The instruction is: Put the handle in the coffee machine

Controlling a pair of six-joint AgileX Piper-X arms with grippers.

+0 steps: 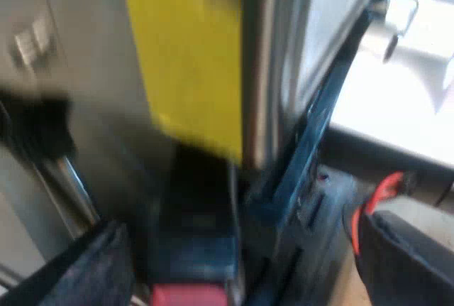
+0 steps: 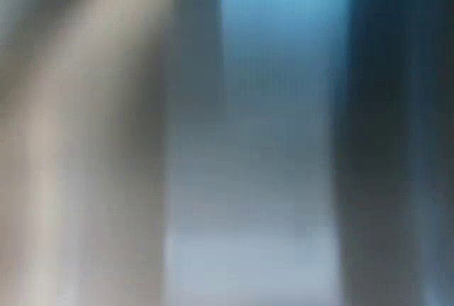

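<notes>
The dark handle points out from the front of the espresso machine. Its red end is the part nearest the camera, below a yellow label on the machine's metal face. I cannot tell whether it is locked in. My left gripper is spread wide, its fingers either side of the handle, neither visibly pressing it.

Left wrist view: a white counter lay in strong light, washed pale across its top. A dark edge ran along the counter's near side. Right wrist view: upright bands, a beige surface, a pale grey-blue one, a dark blue one; identity of each not determinable.
</notes>
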